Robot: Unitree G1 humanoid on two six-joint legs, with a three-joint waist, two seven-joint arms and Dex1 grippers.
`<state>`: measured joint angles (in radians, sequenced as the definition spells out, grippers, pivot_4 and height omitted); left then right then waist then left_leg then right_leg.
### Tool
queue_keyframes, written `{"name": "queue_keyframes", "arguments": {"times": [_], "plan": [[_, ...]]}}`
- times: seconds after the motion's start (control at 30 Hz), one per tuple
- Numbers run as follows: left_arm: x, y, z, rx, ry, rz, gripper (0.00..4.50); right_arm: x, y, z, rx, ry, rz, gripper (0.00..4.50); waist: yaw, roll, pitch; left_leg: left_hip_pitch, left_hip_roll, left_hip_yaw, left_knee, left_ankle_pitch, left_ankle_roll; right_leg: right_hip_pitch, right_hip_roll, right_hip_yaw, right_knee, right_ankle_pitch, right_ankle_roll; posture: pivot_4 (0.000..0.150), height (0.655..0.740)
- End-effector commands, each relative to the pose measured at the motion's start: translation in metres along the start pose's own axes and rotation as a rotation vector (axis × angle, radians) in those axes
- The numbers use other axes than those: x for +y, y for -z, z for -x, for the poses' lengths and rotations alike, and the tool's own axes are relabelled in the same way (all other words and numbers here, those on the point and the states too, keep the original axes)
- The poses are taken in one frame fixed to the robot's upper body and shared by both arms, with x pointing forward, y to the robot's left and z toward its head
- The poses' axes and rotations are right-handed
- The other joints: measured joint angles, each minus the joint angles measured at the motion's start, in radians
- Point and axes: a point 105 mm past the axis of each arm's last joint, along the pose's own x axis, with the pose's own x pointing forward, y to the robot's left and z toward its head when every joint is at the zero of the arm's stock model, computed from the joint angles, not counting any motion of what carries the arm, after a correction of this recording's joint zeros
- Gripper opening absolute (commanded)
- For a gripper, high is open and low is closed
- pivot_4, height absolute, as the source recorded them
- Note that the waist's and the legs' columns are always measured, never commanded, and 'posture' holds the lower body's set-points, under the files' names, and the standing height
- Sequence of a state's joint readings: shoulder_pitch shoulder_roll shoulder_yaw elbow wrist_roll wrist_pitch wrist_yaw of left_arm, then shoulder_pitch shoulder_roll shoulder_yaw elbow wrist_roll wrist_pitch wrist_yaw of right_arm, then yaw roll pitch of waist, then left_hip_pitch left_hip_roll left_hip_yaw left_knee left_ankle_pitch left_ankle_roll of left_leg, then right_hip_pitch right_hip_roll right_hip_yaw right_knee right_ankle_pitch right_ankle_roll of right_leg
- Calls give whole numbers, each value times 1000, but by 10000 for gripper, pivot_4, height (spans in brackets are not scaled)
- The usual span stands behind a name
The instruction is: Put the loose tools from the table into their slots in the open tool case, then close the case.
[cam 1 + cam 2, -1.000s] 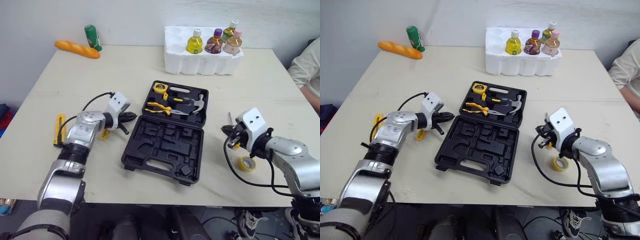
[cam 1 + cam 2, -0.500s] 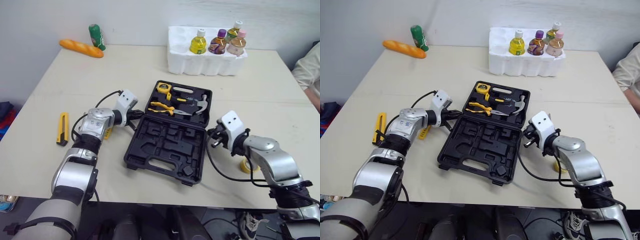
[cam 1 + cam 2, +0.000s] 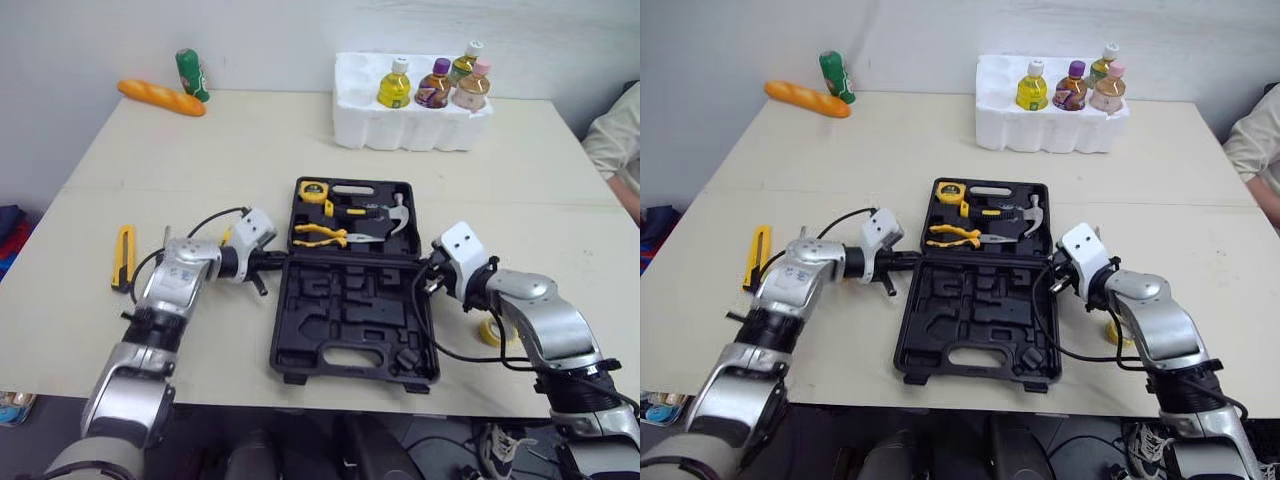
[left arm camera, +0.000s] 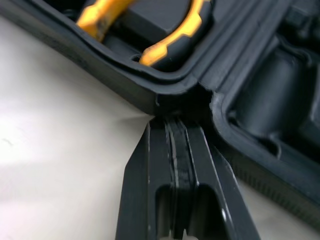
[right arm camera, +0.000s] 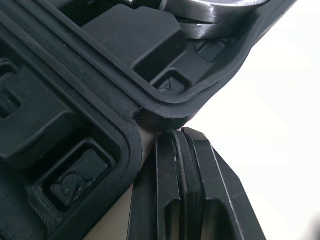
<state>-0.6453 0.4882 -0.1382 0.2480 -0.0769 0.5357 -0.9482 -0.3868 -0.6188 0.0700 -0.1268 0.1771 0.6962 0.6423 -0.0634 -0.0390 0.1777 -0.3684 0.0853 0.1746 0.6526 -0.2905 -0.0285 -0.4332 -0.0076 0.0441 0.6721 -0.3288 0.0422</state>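
Note:
The black tool case [image 3: 350,300] lies open in the middle of the table, square to the front edge. Its far half holds a yellow tape measure [image 3: 312,188], yellow-handled pliers [image 3: 320,235] and a hammer [image 3: 388,216]. My left gripper [image 3: 275,262] is shut, its tip touching the case's left hinge notch [image 4: 175,102]. My right gripper [image 3: 426,276] is shut too, its tip against the right hinge corner [image 5: 162,117]. A yellow utility knife [image 3: 124,256] lies on the table to the left. A yellow tape roll [image 3: 492,331] lies by my right forearm.
A white foam tray [image 3: 350,120] with several bottles stands at the back. A bread loaf [image 3: 160,97] and a green can [image 3: 189,75] sit at the back left. A person's sleeve [image 3: 618,130] shows at the right edge.
The case has turned from a skewed pose to square with the table edge. Both grippers closed in on its hinge line, one on each side.

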Motion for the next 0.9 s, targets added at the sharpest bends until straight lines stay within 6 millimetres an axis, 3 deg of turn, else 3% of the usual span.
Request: {"name": "queue_keyframes", "arguments": {"times": [0.03,0.23,0.4,0.47,0.57,0.67,0.73,0.83,0.9], "plan": [[-38,-2,-14,-11,146,-11,0,35,-35,5,-145,-151,85,499,1,0,0,0,0,0,1,0,0,0,0,0,1,0,0,1500,7339],[-31,10,-7,13,68,17,0,36,-23,8,-106,-148,92,499,0,0,0,1,0,-1,1,0,0,1,0,0,1,0,0,1500,7339],[-15,15,15,-24,-36,78,0,11,-12,26,-42,-38,179,499,2,0,0,1,0,-1,1,0,0,1,0,0,1,0,0,1500,7339],[-17,15,39,-72,-43,80,0,-7,-15,45,-32,21,197,499,-4,0,0,1,0,-1,0,0,0,1,0,1,0,0,0,1500,7339],[-34,22,84,-133,6,82,0,-25,-12,76,-15,74,181,499,-18,0,0,1,0,-1,-2,0,0,0,0,1,0,-1,0,1500,7339],[-38,45,133,-131,-34,203,0,-31,-8,112,-24,41,115,499,-18,0,0,0,1,-4,-2,0,0,1,0,-1,-1,-1,-1,1500,7339],[-38,52,154,-155,-64,276,0,-33,-6,127,-38,23,71,499,-18,0,0,2,0,-6,-2,0,0,4,-1,-2,-2,-1,-1,1500,7339],[-35,81,200,-136,-202,409,9370,-52,15,166,40,49,7,0,-19,0,0,2,-1,-8,-3,-2,5,7,-2,-4,-7,-1,-1,1500,7339],[-29,99,225,-72,-335,420,17489,-67,23,184,55,99,-53,6618,-19,-1,0,3,-2,-9,-5,-3,7,8,-3,-6,-11,-1,-1,1500,7339]]}}
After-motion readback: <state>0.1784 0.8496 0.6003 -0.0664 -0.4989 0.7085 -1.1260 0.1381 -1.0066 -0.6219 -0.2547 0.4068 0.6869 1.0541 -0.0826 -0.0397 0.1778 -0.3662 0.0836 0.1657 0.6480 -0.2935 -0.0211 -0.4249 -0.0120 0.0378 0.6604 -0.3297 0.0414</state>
